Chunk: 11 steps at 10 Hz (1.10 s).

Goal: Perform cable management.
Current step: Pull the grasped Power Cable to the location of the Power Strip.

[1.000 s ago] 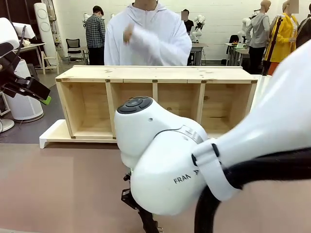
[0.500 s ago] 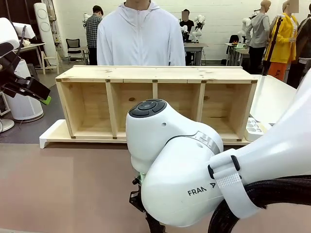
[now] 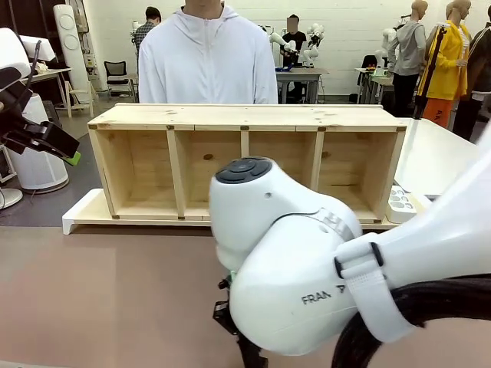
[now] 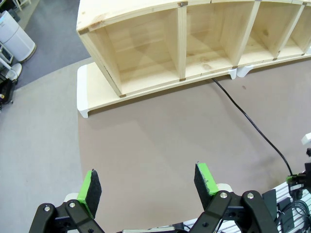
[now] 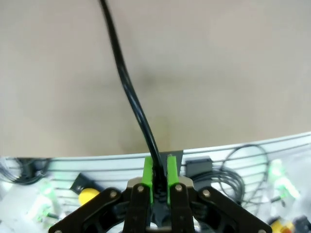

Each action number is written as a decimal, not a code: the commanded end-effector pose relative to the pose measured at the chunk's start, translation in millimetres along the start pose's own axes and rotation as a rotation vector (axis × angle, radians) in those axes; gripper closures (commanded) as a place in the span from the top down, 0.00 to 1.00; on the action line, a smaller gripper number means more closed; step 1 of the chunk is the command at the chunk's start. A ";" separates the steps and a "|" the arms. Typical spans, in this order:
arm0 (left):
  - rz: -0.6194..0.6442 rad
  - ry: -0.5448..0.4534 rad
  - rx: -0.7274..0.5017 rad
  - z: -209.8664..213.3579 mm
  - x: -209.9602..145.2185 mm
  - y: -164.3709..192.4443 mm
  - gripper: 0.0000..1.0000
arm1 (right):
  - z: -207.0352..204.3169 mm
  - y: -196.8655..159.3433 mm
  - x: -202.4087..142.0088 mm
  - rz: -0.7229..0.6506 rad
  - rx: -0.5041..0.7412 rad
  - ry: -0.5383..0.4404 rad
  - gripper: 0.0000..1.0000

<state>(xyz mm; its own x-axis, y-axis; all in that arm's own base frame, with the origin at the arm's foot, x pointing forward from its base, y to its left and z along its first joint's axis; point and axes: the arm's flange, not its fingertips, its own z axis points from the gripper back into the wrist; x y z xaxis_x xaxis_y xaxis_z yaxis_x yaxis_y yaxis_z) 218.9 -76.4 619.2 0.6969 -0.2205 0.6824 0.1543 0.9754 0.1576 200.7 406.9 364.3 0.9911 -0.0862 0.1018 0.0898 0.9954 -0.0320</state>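
The cable (image 4: 252, 124) is a thin black cord that runs from under the wooden shelf (image 4: 180, 43) across the brown table toward its near edge. In the right wrist view the cable (image 5: 129, 92) leads straight down into my right gripper (image 5: 159, 177), whose green pads are shut on it just above the table's front edge. My left gripper (image 4: 148, 183) hangs high over the table's left part, open, with nothing between its fingers. In the front view the left gripper (image 3: 57, 144) is at the far left, and my right arm (image 3: 307, 276) hides the cable.
The long wooden shelf (image 3: 245, 115) with several open compartments lies across the far side on a white base. A small white power strip (image 3: 400, 203) sits by its right end. A person in a white hoodie (image 3: 207, 65) stands behind it. Wires and equipment lie below the front edge (image 5: 228, 179).
My right arm has shifted a little to the right in the front view. The person has lowered a raised hand and stepped left. The left gripper has not moved.
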 end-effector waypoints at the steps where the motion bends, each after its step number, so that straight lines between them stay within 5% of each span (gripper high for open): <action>1: 0.000 -0.011 0.000 -0.5 1.6 -0.3 1.00 | 14.8 -66.1 -7.8 -0.121 0.043 0.010 0.14; 7: 0.000 -0.011 0.000 -0.5 1.6 -0.3 1.00 | 39.6 -160.6 2.9 -0.331 0.044 -0.046 0.14; 11: 0.000 -0.011 0.000 -0.5 1.6 -0.3 1.00 | 56.3 -193.1 59.0 -0.209 -0.107 -0.112 0.14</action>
<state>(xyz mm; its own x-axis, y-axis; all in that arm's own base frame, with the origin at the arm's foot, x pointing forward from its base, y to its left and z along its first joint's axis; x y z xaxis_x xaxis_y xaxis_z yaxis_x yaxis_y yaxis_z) 218.9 -76.5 619.3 0.6966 -0.2207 0.6826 0.1545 0.9753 0.1577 234.9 242.0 440.2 0.9240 -0.3340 0.1863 0.3465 0.9373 -0.0383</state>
